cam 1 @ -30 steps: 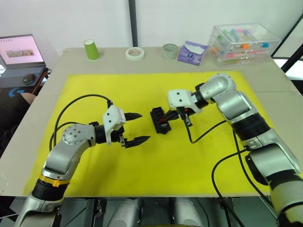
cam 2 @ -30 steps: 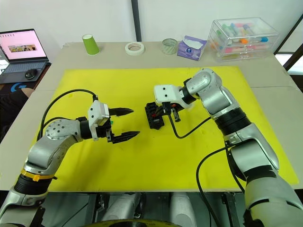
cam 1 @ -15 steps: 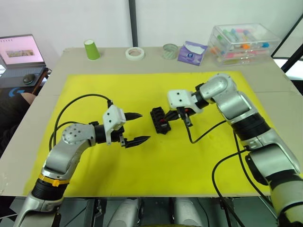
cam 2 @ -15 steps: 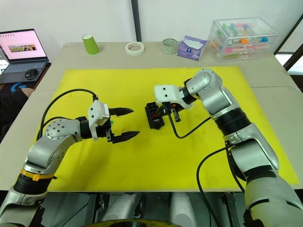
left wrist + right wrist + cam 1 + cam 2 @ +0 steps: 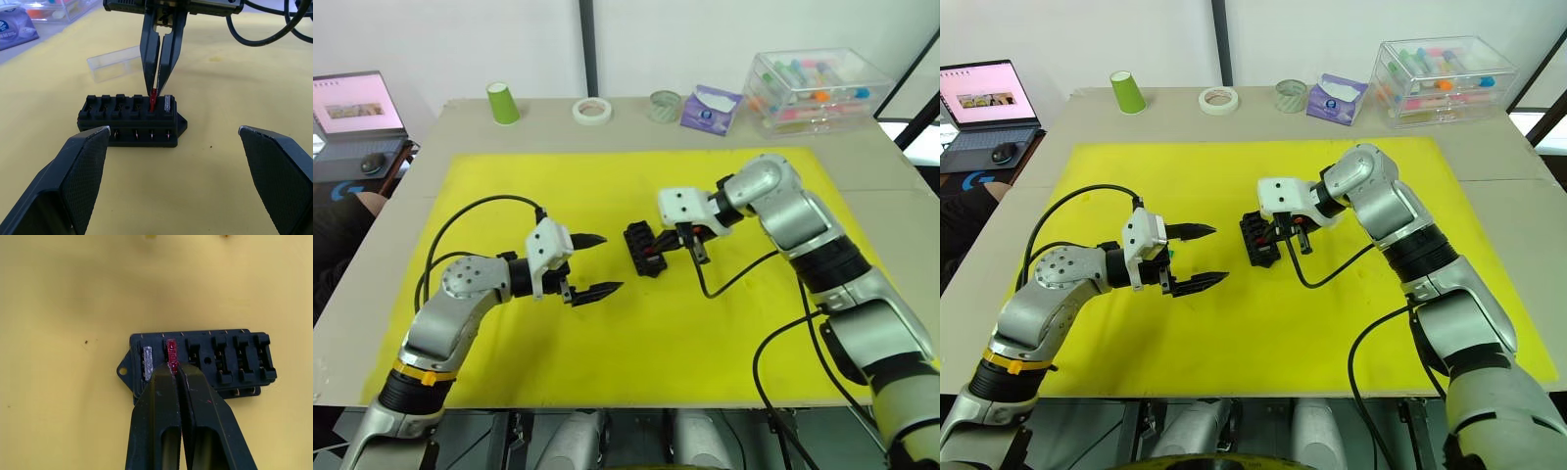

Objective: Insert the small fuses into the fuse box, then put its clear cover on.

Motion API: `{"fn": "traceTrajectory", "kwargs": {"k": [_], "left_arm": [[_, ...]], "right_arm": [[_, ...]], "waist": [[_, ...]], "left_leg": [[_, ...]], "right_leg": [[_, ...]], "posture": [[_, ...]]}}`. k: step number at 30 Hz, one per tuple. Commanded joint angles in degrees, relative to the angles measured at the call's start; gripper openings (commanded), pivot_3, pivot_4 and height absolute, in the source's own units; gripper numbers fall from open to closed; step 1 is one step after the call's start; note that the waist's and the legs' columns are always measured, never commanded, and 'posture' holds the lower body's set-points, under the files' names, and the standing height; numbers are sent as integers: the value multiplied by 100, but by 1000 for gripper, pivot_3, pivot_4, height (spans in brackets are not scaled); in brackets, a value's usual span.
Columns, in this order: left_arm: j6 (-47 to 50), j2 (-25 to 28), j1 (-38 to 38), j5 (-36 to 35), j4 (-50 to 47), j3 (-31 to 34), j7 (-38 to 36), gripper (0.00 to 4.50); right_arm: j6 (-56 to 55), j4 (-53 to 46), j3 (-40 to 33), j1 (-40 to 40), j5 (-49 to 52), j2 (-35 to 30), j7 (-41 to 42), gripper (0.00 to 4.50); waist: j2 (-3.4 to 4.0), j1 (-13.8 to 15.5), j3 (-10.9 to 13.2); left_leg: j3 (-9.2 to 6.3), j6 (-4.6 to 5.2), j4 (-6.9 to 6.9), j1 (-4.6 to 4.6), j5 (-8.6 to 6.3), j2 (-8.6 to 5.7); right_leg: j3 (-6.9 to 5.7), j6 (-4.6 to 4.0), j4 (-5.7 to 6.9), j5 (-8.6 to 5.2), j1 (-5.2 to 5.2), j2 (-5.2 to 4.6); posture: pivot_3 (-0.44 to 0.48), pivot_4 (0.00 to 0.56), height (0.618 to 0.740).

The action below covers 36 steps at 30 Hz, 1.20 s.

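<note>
The black fuse box [image 5: 644,249] lies mid-mat on the yellow mat [image 5: 705,323]. A grey fuse [image 5: 147,363] sits in its end slot, and a red fuse [image 5: 171,350] stands in the slot beside it. My right gripper [image 5: 174,369] reaches down onto the box, shut on the red fuse. The clear cover [image 5: 115,63] lies on the mat just to the right of the box. To the left of the box my left gripper [image 5: 612,262] hovers open, holding nothing, with its fingers pointing at the box.
Along the table's far edge stand a green cup [image 5: 502,102], two tape rolls [image 5: 592,110], a tissue pack [image 5: 710,108] and a large clear bin [image 5: 818,90] of coloured tubes. A laptop [image 5: 357,108] sits off to the left. Black cables trail from both wrists over the mat.
My right gripper has stayed at the fuse box with the red fuse. The left arm has not moved.
</note>
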Motion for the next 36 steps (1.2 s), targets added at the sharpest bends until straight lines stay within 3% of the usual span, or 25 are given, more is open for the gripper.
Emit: {"fn": "traceTrajectory", "kwargs": {"k": [1, 15, 36], "left_arm": [[-126, 54, -33, 14, -94, 43, -42, 4417], [-131, 29, -34, 44, -84, 32, -104, 4417], [-204, -17, -153, 152, 82, 7, -18, 4417]], "right_arm": [[48, -251, -76, -13, 84, 41, 20, 0], [-228, 165, 102, -76, -142, 219, -56, 0], [286, -308, 129, 299, -306, 105, -128, 0]], "waist": [[0, 1, 0], [0, -5, 0], [-1, -3, -1]], "left_leg": [[0, 0, 0, 0, 0, 0], [0, 0, 0, 0, 0, 0], [0, 0, 0, 5, 0, 0]], "right_leg": [[0, 0, 0, 0, 0, 0], [0, 0, 0, 0, 0, 0], [0, 0, 0, 0, 5, 1]], "posture": [[0, 150, 740], [0, 150, 740], [0, 150, 740]]}}
